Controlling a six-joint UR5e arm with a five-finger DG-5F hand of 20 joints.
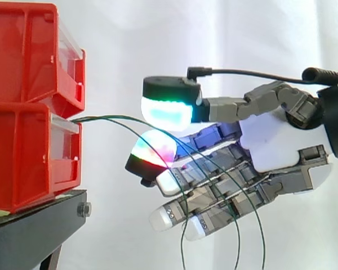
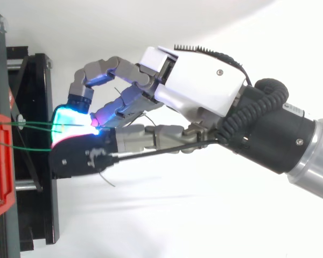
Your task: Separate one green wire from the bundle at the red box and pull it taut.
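Hand [image 1: 276, 140] first: clamped on one green wire [image 2: 35, 124], thumb pad [image 1: 166, 109] on top and a finger pad [image 1: 152, 147] underneath, pressed together over it. Comes out of the lower red box [image 1: 22, 152] and runs roughly level to the pinch, so long axis is box-to-hand, with the hand parked near the box on its open side. Rest of the bundle [image 1: 236, 236] draped loose over the lower fingers, hanging down. Probably calls for a straight pull away from the box, since the wire looks slightly bowed and not tight yet.
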